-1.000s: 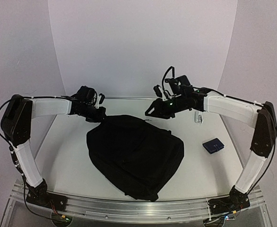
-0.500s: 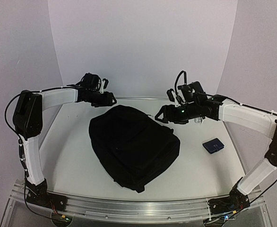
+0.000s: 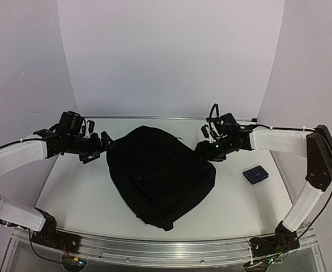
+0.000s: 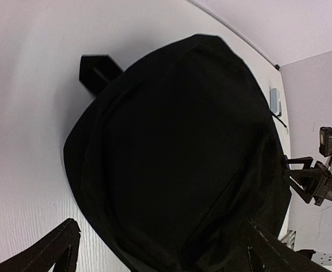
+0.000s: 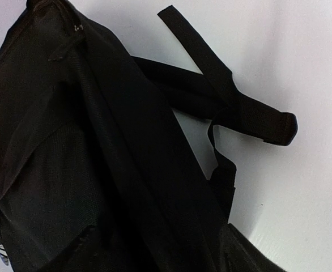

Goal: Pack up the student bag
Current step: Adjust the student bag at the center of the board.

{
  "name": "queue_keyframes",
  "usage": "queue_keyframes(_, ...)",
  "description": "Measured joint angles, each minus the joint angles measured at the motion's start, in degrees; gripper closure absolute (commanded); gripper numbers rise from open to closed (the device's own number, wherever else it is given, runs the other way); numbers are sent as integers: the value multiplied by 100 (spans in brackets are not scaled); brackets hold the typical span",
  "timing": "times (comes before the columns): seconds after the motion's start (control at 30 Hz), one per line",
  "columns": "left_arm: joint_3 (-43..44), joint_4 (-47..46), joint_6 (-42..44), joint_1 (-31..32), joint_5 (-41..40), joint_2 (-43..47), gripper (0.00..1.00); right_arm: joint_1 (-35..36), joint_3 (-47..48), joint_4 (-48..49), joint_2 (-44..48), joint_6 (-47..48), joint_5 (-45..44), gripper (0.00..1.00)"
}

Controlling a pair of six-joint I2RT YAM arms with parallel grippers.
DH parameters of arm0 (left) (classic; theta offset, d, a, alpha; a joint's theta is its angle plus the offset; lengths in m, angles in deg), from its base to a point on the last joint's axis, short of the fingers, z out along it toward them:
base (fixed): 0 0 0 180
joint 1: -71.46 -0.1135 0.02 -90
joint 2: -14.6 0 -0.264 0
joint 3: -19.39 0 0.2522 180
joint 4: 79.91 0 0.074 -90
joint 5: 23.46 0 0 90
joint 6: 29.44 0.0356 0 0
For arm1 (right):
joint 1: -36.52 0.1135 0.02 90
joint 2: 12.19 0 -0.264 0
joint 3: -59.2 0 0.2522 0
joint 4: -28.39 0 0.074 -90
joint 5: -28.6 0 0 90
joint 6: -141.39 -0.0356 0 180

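From above, the bag (image 3: 160, 175) lies flat in the middle of the table (image 3: 81, 187), its rounded top toward the upper part of the frame. The left gripper (image 3: 102, 143) sits just beside the bag's upper left edge. The right gripper (image 3: 203, 150) is at its upper right edge. A small blue pouch (image 3: 255, 174) lies to the right, apart from the bag.

In the left wrist view the bag fills most of the frame, with a short strap end (image 4: 95, 71) poking out at the upper left. This gripper's own fingers (image 4: 52, 252) show in the two bottom corners, spread wide with nothing gripped. At the right edge the right gripper's fingers stand parted against the bag's side. A small grey item (image 4: 275, 101) lies beyond, too small to make out.

In the right wrist view the bag covers the left half of the frame. Its straps (image 5: 211, 73) trail across the white table toward the upper right. The fingers at the bottom blend into the dark fabric.
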Motion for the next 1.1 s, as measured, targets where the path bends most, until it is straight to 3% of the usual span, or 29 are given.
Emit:
queue_keyframes(0.13, -495, -117, -437, 0, 282, 92, 5, -24, -129, 160, -15, 9, 203, 66)
queue_keyframes(0.2, -629, -274, -571, 0, 430, -25, 12, -26, -220, 244, -15, -12, 266, 77)
queue_keyframes(0.27, -704, -527, -691, 0, 583, -256, 29, -31, -333, 347, -15, -38, 337, 83)
queue_keyframes(0.4, -748, -1004, -854, 0, 797, -800, 66, -31, -539, 577, 31, -143, 444, 84)
queue_keyframes(0.47, -745, -1245, -844, 0, 897, -1078, 81, -33, -693, 686, 133, -210, 467, 85)
queue_keyframes(0.53, -714, -1389, -846, -3, 1011, -1297, 89, -33, -854, 727, 282, -297, 491, 86)
queue_keyframes(0.8, 73, -1737, -595, -3, 1382, -2338, 91, -31, -1368, 704, 846, -706, 507, 85)
queue_keyframes(0.9, 349, -1948, -534, -11, 1503, -2686, 89, -28, -1545, 713, 1021, -883, 496, 81)
queue_keyframes(1.1, 501, -2140, -336, -14, 1462, -2853, 48, -13, -1638, 531, 1473, -1196, 405, 56)
